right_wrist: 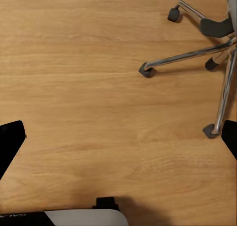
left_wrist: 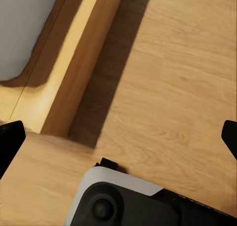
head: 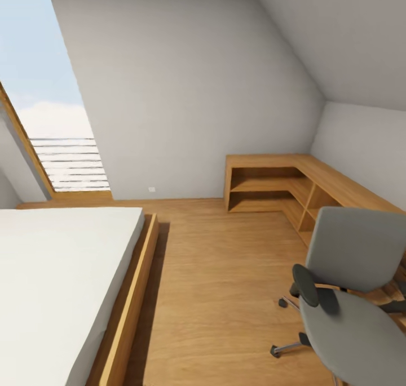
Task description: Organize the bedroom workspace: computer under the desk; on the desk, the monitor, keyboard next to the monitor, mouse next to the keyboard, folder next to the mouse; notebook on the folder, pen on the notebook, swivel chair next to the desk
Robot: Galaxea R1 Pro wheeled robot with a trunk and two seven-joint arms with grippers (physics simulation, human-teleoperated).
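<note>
A: What's the room like?
B: Attic bedroom, sloped grey walls, plank floor (head: 225, 273). Bed (head: 62, 284) on the left, tall window beyond it, low wooden shelves (head: 282, 186) in the far corner.
A: Chair?
B: Swivel chair (head: 352, 296) front right, seat bare, just beside the shelves.
A: Grippers?
B: Left gripper (left_wrist: 118, 137) and right gripper (right_wrist: 118, 137) both spread wide over floor, holding nothing.

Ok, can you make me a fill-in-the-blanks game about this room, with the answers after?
1. The swivel chair stands on a floor made of ____.
2. The chair's seat and back are the color ____.
3. The bed has a ____ mattress in a wooden frame.
4. The low wooden shelves sit in the ____ of the room.

Missing words: wood; grey; white; corner
</note>
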